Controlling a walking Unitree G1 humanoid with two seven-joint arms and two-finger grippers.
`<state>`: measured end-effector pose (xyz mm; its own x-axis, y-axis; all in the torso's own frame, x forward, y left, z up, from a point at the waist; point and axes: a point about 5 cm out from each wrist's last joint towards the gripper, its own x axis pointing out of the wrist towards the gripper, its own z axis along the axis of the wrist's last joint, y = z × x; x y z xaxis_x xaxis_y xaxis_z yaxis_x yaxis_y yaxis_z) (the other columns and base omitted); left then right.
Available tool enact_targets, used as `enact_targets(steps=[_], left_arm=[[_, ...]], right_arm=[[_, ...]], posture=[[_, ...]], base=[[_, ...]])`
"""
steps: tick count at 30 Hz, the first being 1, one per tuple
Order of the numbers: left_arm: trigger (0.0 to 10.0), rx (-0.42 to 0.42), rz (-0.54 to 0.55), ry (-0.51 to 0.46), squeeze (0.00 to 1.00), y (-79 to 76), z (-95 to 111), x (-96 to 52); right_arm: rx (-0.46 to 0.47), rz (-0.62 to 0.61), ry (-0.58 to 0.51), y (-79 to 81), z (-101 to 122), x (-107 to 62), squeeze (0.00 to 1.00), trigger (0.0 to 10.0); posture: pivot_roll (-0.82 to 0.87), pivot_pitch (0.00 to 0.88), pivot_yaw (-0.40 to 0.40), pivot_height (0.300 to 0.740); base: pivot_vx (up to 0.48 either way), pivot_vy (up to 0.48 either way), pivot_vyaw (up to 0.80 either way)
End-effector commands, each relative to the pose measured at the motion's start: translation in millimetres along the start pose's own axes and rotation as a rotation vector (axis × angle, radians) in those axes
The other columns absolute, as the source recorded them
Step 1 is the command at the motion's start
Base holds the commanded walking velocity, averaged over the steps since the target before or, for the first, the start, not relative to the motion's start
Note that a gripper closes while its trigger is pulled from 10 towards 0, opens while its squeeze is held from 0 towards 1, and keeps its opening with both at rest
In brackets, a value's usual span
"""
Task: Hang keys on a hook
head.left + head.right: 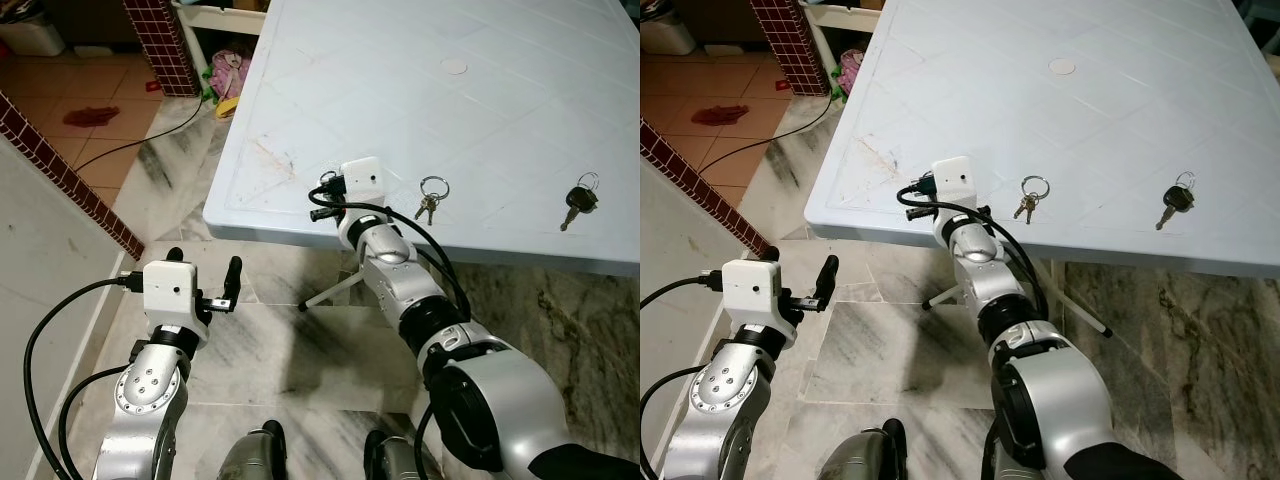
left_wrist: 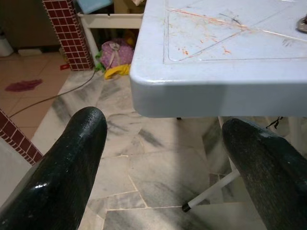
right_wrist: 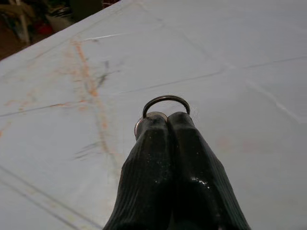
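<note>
The right wrist view brings out what the head views hide: the right gripper (image 3: pixel 167 120) has its two fingers (image 3: pixel 189 158) pressed together over the pale blue surface (image 3: pixel 230 52), pinching a dark key ring (image 3: pixel 165 101) with a coin-like metal piece just under it. What hangs from that ring is covered by the fingers, so whether keys are on it is hard to tell. In the head views the same gripper sits under its white camera block near the surface's front edge, close to the scratched corner.

The head views add two more sets lying on the surface: a bunch of small keys (image 1: pixel 429 200) just beside the right gripper, and a black-headed key (image 1: pixel 578 200) well apart from it, along the same front edge.

The left gripper (image 1: pixel 205 285) hangs beside the surface's corner, over the marble floor (image 2: pixel 144 172), fingers (image 2: pixel 67 172) spread wide and holding nothing.

No writing is legible anywhere.
</note>
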<state>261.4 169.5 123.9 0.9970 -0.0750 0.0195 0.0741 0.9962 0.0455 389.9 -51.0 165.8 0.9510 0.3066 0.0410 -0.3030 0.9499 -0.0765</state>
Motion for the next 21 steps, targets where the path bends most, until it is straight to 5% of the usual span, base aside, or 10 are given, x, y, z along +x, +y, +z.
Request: enact_targets(steps=[1, 11, 21], left_arm=[[10.0, 0.005, 0.019, 0.015, 0.0, 3.8, -4.0, -1.2], [10.0, -0.004, -0.021, -0.004, 0.0, -2.9, -2.1, 12.5], [10.0, -0.032, -0.072, -0.014, 0.0, -17.3, -4.3, 26.5]], right_arm=[[-0.009, -0.013, -0.001, -0.6, -4.1, -2.4, 0.0, 0.0], [-0.035, -0.081, -0.198, -14.7, 14.3, -12.5, 0.0, 0.0], [-0.044, -0.096, -0.232, -19.3, 15.3, -26.7, 0.0, 0.0]], posture=[[0.15, 0.252, 0.039, 0.74], [0.08, 0.217, 0.053, 0.74], [0.01, 0.193, 0.057, 0.74]], base=[[0.0, 0.0, 0.0], [0.0, 0.0, 0.0], [0.0, 0.0, 0.0]])
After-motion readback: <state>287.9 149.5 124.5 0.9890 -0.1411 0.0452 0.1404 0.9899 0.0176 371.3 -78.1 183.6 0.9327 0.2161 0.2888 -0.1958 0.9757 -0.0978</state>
